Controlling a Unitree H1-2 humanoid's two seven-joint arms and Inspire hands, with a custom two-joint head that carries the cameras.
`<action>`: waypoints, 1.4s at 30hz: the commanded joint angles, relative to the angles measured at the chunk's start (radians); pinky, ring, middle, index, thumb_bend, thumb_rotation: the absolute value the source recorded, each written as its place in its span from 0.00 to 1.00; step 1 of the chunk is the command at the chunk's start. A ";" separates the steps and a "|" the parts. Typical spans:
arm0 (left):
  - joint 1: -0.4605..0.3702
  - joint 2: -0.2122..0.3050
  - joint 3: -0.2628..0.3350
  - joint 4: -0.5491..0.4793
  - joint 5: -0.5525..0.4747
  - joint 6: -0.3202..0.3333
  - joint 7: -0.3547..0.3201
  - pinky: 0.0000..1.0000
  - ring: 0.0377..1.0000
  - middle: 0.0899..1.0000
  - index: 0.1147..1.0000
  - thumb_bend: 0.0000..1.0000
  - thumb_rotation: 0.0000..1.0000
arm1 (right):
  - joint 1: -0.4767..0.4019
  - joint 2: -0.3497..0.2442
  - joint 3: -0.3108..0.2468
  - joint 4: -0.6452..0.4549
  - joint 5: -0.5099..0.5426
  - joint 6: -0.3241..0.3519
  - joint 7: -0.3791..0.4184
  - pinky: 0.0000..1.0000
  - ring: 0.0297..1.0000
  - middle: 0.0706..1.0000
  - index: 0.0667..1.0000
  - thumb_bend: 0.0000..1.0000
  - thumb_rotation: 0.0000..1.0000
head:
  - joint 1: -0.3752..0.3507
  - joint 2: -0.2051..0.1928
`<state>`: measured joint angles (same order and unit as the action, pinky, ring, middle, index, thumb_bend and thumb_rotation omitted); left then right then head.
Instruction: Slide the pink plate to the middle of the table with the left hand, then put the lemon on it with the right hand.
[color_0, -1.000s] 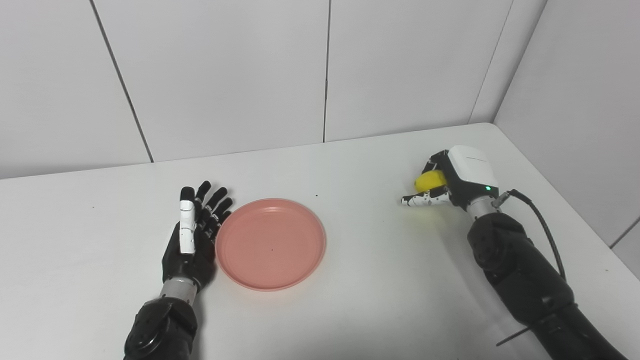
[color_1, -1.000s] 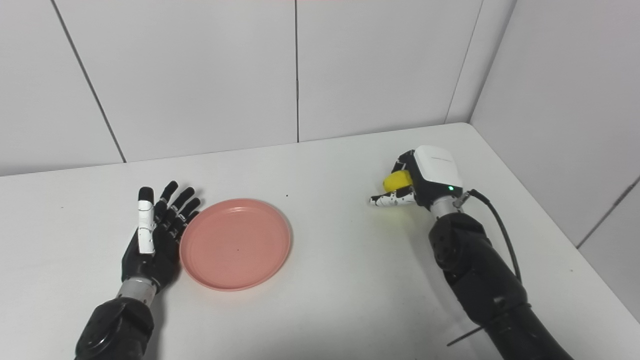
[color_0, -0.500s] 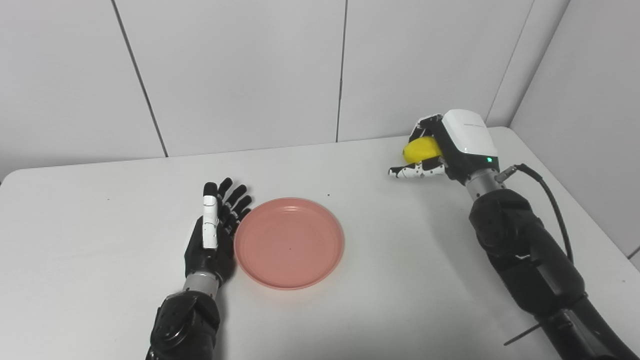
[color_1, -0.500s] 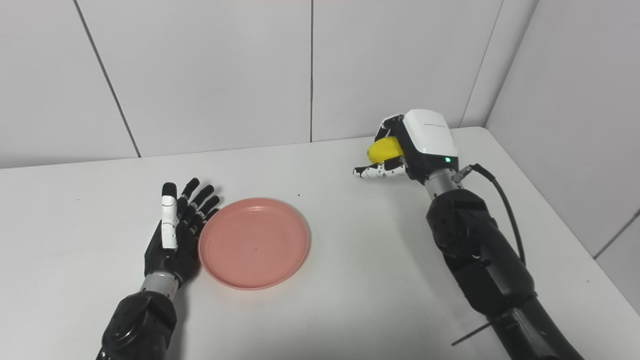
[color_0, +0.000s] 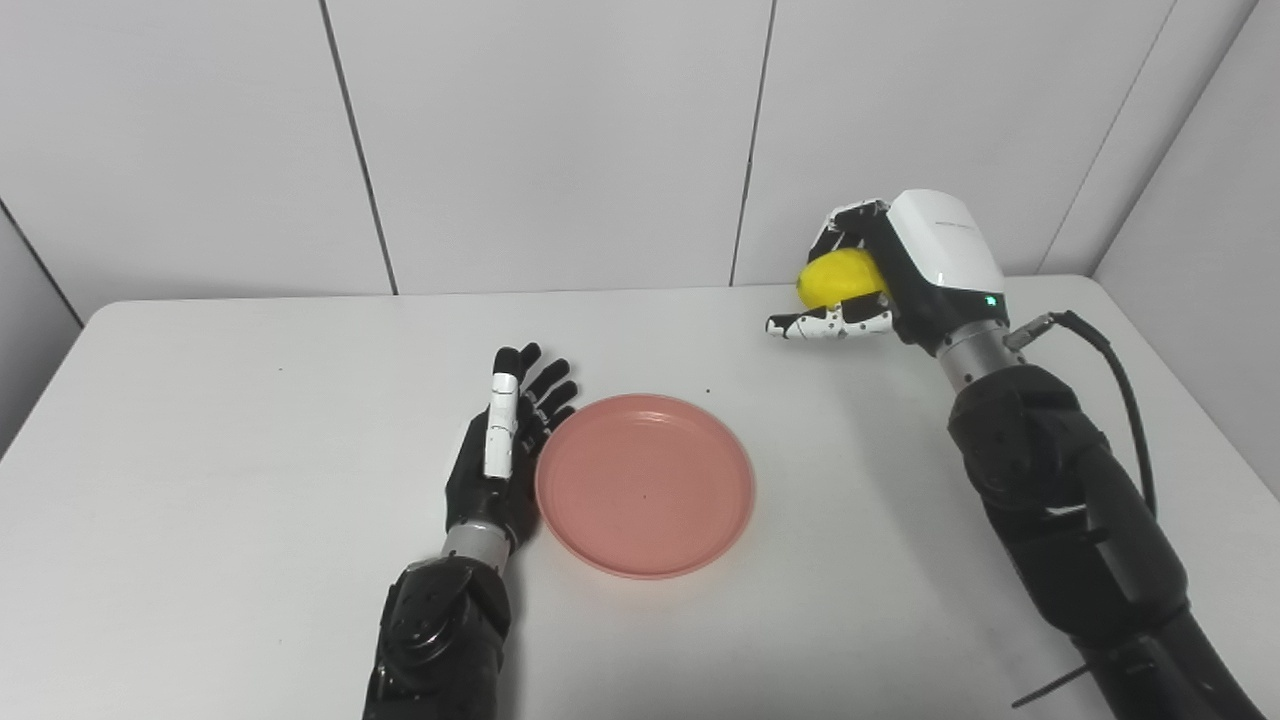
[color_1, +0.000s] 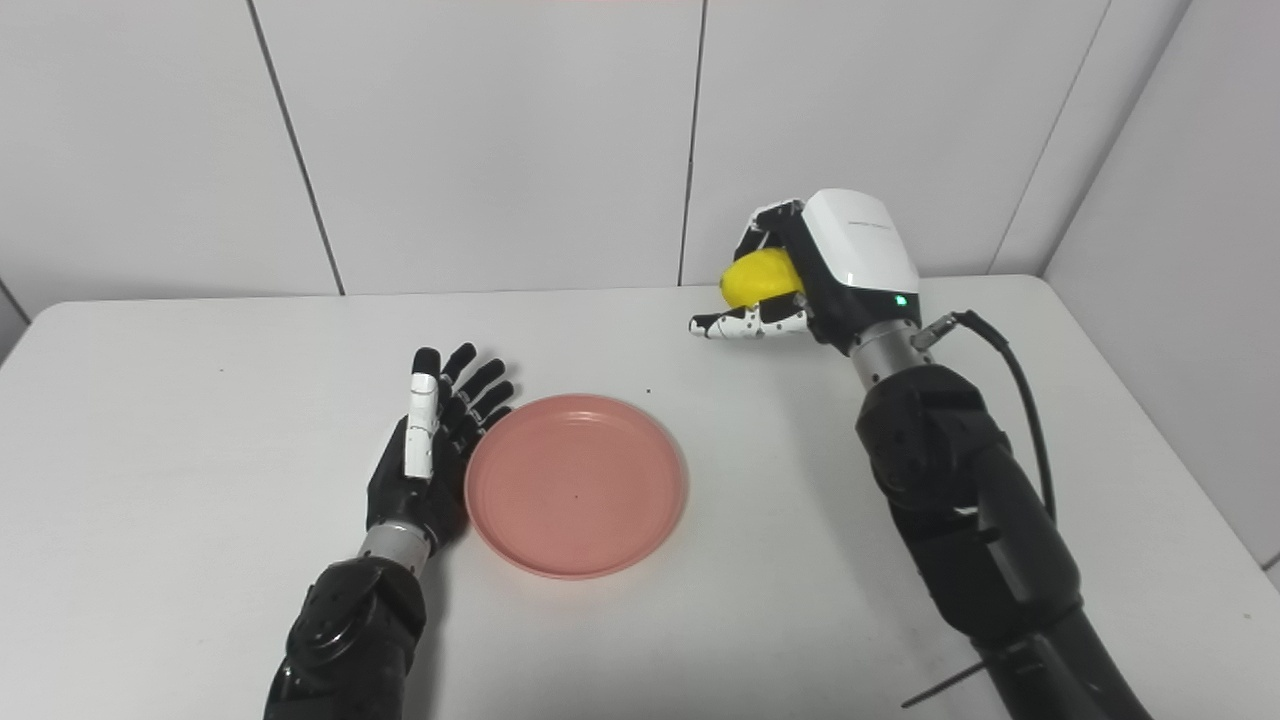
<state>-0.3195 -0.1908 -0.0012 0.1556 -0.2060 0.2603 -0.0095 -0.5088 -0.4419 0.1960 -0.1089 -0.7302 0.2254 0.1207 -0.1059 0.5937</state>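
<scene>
- So we've got the pink plate (color_0: 645, 485) sitting flat near the middle of the white worktop (color_0: 200, 480), nothing on it.
- Our left hand (color_0: 503, 455) rests edge-on at the plate's 9 o'clock side, fingers (color_0: 545, 385) straight and spread a little, holding nothing. It looks like it's touching the rim, but we can't say for sure.
- Our right hand (color_1: 800, 280) is up off the worktop, out at about 1 o'clock from the plate and well apart from it.
- The lemon (color_1: 758, 277) is in that right hand, fingers curled over the top and the thumb (color_1: 740, 323) sticking out underneath it.
</scene>
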 joint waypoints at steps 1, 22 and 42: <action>0.018 -0.016 -0.007 0.034 0.012 0.023 0.010 0.92 0.89 0.87 0.92 0.81 0.86 | -0.056 0.013 0.013 -0.011 0.000 -0.044 0.005 0.14 0.16 0.19 0.21 0.68 0.30 | 0.001 -0.001; 0.023 -0.009 -0.014 0.043 0.014 0.014 0.008 0.99 0.90 0.88 0.92 0.81 0.87 | -0.080 0.098 0.161 0.039 0.032 -0.106 0.145 0.18 0.20 0.23 0.25 0.66 0.27 | -0.002 -0.002; 0.020 -0.008 -0.019 0.053 0.016 0.010 0.004 0.99 0.89 0.89 0.92 0.80 0.87 | -0.052 0.098 0.254 0.061 0.004 -0.161 0.234 0.20 0.22 0.24 0.25 0.66 0.25 | -0.002 -0.003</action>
<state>-0.3204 -0.1918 -0.0201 0.1682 -0.1960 0.2448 -0.0110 -0.5255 -0.3427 0.4587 -0.0389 -0.7243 0.1106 0.3660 -0.1089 0.5921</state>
